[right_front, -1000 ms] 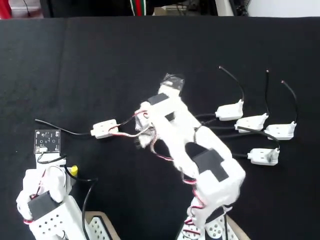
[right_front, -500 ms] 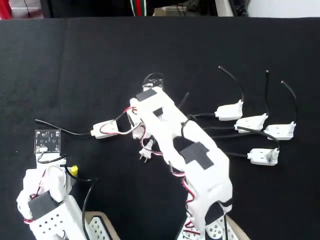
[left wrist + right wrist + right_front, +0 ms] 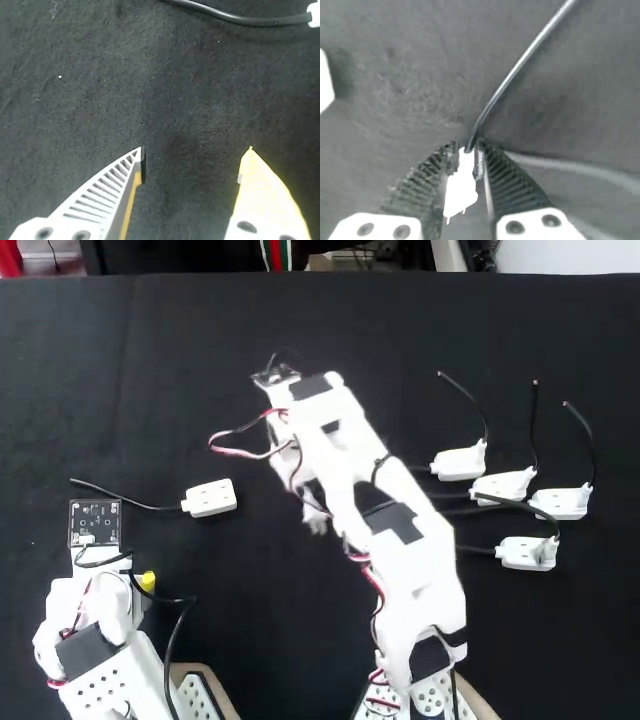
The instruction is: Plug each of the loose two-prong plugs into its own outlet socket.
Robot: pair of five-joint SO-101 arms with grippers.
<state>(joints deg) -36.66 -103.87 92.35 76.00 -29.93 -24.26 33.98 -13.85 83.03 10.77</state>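
Far and left desk (image 3: 130,350) open. Right arm (image 3: 390,540) bars the centre. Four sockets (image 3: 505,485) with cords crowd right side; lone socket (image 3: 210,498) left-centre.

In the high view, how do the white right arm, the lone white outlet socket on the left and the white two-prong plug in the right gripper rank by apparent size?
1. White right arm.
2. White outlet socket.
3. White two-prong plug, smallest, though the arm partly hides it.

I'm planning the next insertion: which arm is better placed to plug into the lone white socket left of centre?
Right. The right gripper is shut on a white plug, prongs showing. The left gripper is open and empty over bare cloth near the socket.
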